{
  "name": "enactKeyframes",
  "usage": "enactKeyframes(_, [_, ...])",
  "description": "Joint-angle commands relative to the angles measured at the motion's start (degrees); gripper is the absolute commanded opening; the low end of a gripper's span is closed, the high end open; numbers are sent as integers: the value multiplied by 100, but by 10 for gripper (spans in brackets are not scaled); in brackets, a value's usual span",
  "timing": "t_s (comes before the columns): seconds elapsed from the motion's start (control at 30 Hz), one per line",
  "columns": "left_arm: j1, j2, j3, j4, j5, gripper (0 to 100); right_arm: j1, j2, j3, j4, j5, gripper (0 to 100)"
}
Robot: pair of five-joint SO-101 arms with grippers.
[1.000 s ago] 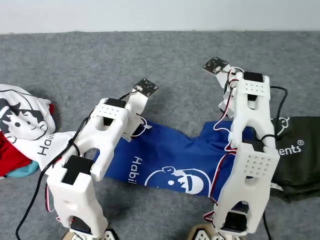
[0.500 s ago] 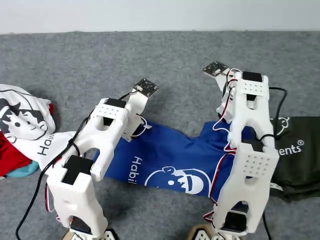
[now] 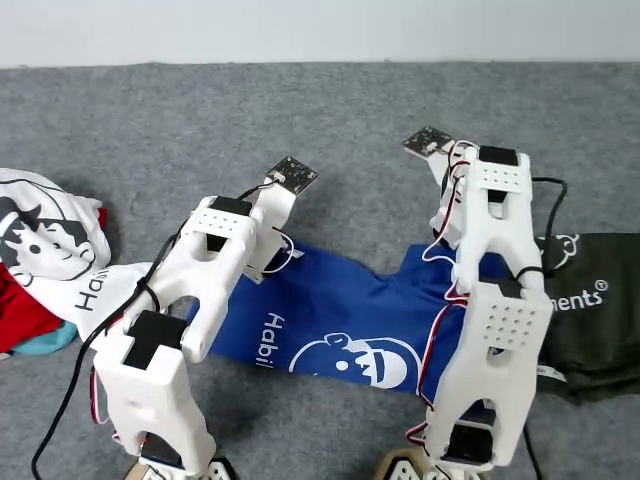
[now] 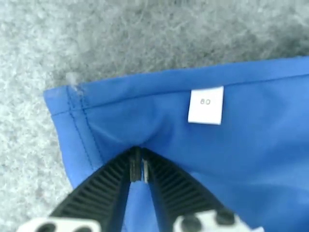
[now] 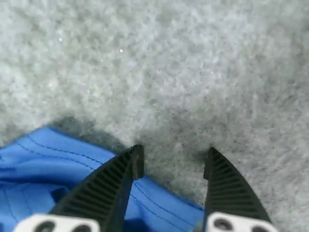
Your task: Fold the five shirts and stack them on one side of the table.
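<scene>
Across the middle of the grey felt table (image 3: 340, 120), I have the blue shirt (image 3: 330, 335) lying spread sideways with its white print facing up, and both arms stand over it.

On my left wrist feed, the left gripper (image 4: 137, 158) has its two ribbed fingers pressed together on a pinch of the blue shirt (image 4: 241, 159), and the cloth puckers where they bite. The pinch sits near a stitched corner of the hem, with the small white size label (image 4: 206, 105) close by on the flat fabric. Bare felt shows past the hem.

On my right wrist feed, the right gripper (image 5: 175, 153) has its fingers spread wide with nothing between them. One fingertip hangs over the stitched edge of the blue shirt (image 5: 43, 193) and the other over bare felt. I cannot tell whether the tips touch the surface.

From the high view, the left arm (image 3: 200, 280) covers the shirt's left end and the right arm (image 3: 495, 290) its right end.

At the table's left edge a white shirt (image 3: 45, 235) with a cartoon face lies crumpled over a red shirt (image 3: 20, 315) and a teal shirt (image 3: 50, 340). A dark olive shirt (image 3: 590, 325) lies flat at the right edge, beside the blue one.
</scene>
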Motion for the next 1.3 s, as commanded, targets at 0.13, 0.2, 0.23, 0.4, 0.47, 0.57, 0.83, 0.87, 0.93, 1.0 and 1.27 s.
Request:
enactKeyframes(0.13, [-26,53,4,-167,53,13,-57,-866,-62,637,-44,191])
enactKeyframes(0.2, [-26,53,4,-167,53,13,-48,-892,-62,822,-53,191])
enactKeyframes(0.23, [-26,53,4,-167,53,13,-57,-901,-62,892,-53,191])
enactKeyframes(0.4, [-26,53,4,-167,53,13,-75,-690,-18,892,-44,191])
enactKeyframes(0.47, [-26,53,4,-167,53,13,-75,-479,-9,892,-44,191])
enactKeyframes(0.57, [-26,53,4,-167,53,13,-57,-48,-9,690,-44,188])
enactKeyframes(0.83, [-26,53,4,-167,53,14,-145,585,-18,286,343,0])
enactKeyframes(0.87, [-26,53,4,-167,53,14,-145,558,-18,277,343,18])
enactKeyframes(0.93, [-26,53,4,-167,53,14,-136,462,-18,233,343,10])
enactKeyframes(1.0, [-26,53,4,-167,53,14,-136,303,-26,189,334,12])
enactKeyframes(1.27, [-26,53,4,-167,53,14,-171,-57,-26,-752,-114,10])
